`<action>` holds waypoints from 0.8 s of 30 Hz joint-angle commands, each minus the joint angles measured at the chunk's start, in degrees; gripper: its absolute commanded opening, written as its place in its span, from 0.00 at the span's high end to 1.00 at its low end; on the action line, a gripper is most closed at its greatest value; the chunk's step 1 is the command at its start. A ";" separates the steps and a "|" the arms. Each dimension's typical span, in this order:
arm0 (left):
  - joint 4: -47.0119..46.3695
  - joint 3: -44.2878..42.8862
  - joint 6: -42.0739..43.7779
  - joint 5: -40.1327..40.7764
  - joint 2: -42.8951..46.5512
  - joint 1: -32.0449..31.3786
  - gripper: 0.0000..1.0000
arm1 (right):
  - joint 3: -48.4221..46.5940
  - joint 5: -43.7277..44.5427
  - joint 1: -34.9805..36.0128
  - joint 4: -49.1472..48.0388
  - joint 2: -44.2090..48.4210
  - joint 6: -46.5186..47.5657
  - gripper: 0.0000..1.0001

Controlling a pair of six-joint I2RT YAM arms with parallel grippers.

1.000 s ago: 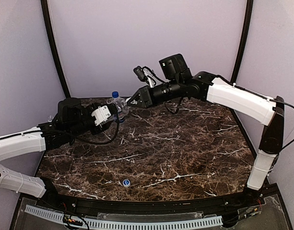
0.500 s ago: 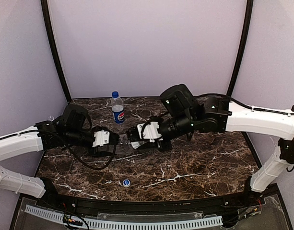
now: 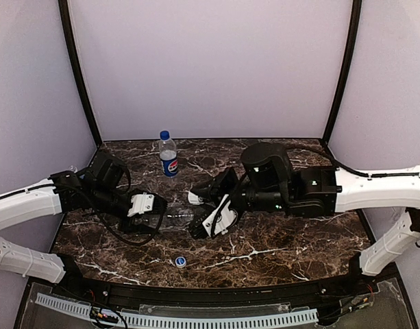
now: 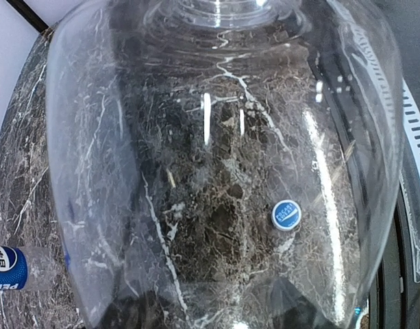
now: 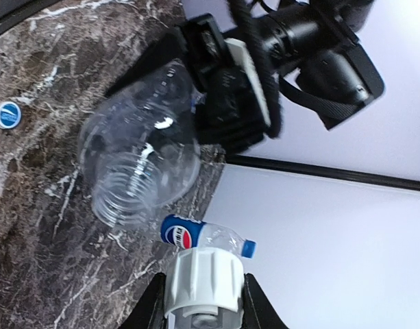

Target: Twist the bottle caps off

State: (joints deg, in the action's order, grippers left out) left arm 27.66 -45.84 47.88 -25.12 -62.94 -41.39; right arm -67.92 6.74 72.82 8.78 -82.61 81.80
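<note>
Table (image 3: 285, 240), contents from rear to front.
- Labelled bottle (image 3: 168, 155): upright at the rear, left of centre.
- Bare bottle (image 3: 175, 219): lying level, before the labelled bottle. Its base end sits in the left gripper (image 3: 157, 218) and its open mouth faces right.
- Detached cap (image 3: 194, 198): between the fingers of the right gripper (image 3: 196, 201), just right of and behind that mouth, apart from it.
- Loose cap (image 3: 180, 261): flat on the table near the front edge, before the bare bottle.
</note>
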 commanded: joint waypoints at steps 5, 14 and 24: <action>-7.25 1.92 -5.14 6.17 1.63 -0.10 0.68 | -2.99 2.61 -2.45 -4.17 3.85 -18.05 1.00; -23.91 1.69 -29.54 15.68 4.86 6.83 0.68 | -13.46 -21.10 -9.32 31.46 -5.14 -58.16 1.00; -28.69 3.81 -39.23 -0.86 10.18 9.00 0.68 | -14.81 -12.30 -1.38 41.91 -24.19 -61.22 1.00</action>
State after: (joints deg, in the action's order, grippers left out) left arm 1.98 -43.33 13.47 -18.61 -54.54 -32.47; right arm -78.76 -9.10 69.56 42.50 -102.30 23.66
